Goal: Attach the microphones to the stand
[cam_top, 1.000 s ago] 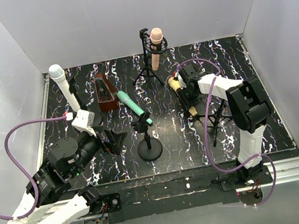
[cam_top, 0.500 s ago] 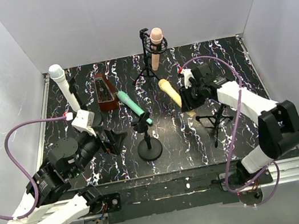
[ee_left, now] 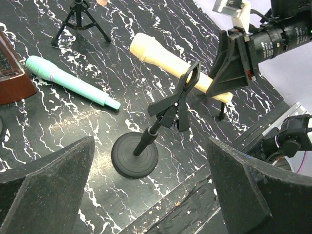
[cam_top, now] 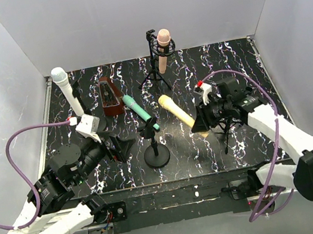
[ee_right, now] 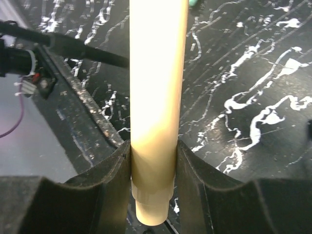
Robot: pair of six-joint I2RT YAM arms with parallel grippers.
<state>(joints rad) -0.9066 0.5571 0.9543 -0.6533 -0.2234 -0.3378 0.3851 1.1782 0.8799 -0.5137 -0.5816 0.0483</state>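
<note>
Item: my right gripper (ee_right: 153, 165), clamped on the lower end of the cream-yellow microphone (cam_top: 177, 112), which is held tilted over the marbled table (cam_top: 225, 56), just right of the round-base clip stand (cam_top: 155, 148).
Item: my left gripper (ee_left: 148, 187), fingers spread wide, holding nothing, near that stand.
Item: teal microphone (cam_top: 139, 112), lying flat on the table beyond it.
</note>
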